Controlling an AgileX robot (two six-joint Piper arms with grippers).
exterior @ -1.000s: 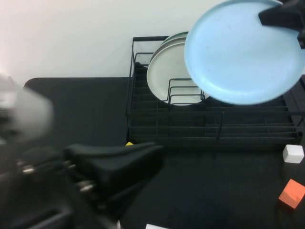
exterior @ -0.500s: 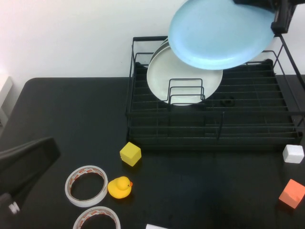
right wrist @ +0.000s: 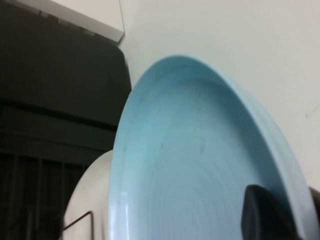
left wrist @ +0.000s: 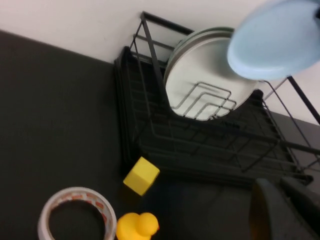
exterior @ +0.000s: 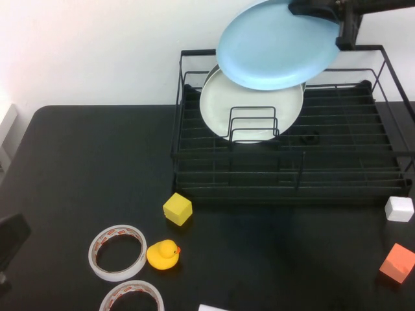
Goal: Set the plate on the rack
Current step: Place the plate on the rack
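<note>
The light-blue plate (exterior: pixel 275 45) hangs tilted in the air over the back of the black wire rack (exterior: pixel 292 188), just above three pale plates (exterior: pixel 249 103) standing in the dividers. My right gripper (exterior: pixel 324 10) is shut on the plate's rim at its upper right; the right wrist view shows the plate (right wrist: pixel 185 165) clamped in that gripper (right wrist: pixel 290 205). My left gripper (exterior: pixel 10 236) is at the table's near left edge, far from the rack. It also shows in the left wrist view (left wrist: pixel 282 210), along with the rack (left wrist: pixel 200 150) and the plate (left wrist: pixel 277 40).
A yellow cube (exterior: pixel 177 208), a yellow duck (exterior: pixel 162 254) and two tape rolls (exterior: pixel 117 251) (exterior: pixel 131 297) lie in front of the rack on the left. A white block (exterior: pixel 399 208) and an orange block (exterior: pixel 397 262) lie at the front right.
The right gripper has carried the blue plate left and toward the back, over the pale plates. The left arm has pulled back to the near left edge, uncovering the cube, duck and tape.
</note>
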